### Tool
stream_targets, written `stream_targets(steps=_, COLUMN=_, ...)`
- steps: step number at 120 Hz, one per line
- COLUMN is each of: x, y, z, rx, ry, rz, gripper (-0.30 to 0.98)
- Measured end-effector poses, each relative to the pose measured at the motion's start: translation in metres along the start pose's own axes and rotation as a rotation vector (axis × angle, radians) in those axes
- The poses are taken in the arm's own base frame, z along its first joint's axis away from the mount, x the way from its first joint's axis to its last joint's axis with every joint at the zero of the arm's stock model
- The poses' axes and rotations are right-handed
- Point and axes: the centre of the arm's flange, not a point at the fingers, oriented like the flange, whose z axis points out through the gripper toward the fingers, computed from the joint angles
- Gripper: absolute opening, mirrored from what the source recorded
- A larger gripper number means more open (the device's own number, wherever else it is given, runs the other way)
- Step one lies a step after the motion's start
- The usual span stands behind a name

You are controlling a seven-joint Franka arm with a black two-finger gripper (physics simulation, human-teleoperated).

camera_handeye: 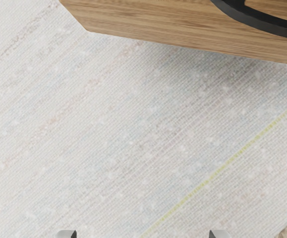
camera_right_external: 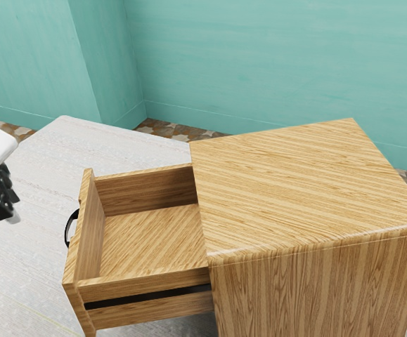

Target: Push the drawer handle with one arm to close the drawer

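Teal walls [camera_right_external: 259, 63] fill the upper part of the exterior view, with a strip of brown patterned floor [camera_right_external: 168, 129] at their foot. Below them, a pale table [camera_right_external: 20, 270] spreads across the lower left and carries a wood-grained cabinet [camera_right_external: 301, 182] at the centre and right. Its drawer [camera_right_external: 136, 290] stands well open toward the exterior view's left, a dark groove [camera_right_external: 147, 297] along its near side. The curved black handle [camera_right_external: 67, 228] is on the drawer's outer face, left of centre in the frame. At the left edge, the black gripper [camera_right_external: 7, 213] hangs apart from the handle. Its fingers seem to overlap from that side, but in the wrist view the fingertips [camera_handeye: 68, 234] stand widely spread, with bare tabletop visible between them.
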Motion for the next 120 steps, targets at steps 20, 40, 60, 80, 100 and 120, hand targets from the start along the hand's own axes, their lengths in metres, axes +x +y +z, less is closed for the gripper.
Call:
stream_targets(steps=20, x=0.011, y=0.009, z=0.002, rx=-0.012, ry=0.019, rz=0.057, gripper=0.03)
stream_targets(steps=40, x=0.022, y=0.019, z=0.005, rx=-0.017, ry=0.024, rz=0.101, gripper=-0.05)
stream_targets(steps=60, x=0.033, y=0.028, z=0.010, rx=-0.023, ry=0.037, rz=0.142, gripper=-0.08)
stream_targets(steps=80, x=0.041, y=0.034, z=0.014, rx=-0.045, ry=0.061, rz=0.154, gripper=-0.09)
stream_targets(steps=100, x=0.049, y=0.037, z=0.017, rx=-0.067, ry=0.089, rz=0.154, gripper=-0.10)
stream_targets(steps=120, x=0.059, y=0.039, z=0.022, rx=-0.089, ry=0.109, rz=0.155, gripper=-0.10)
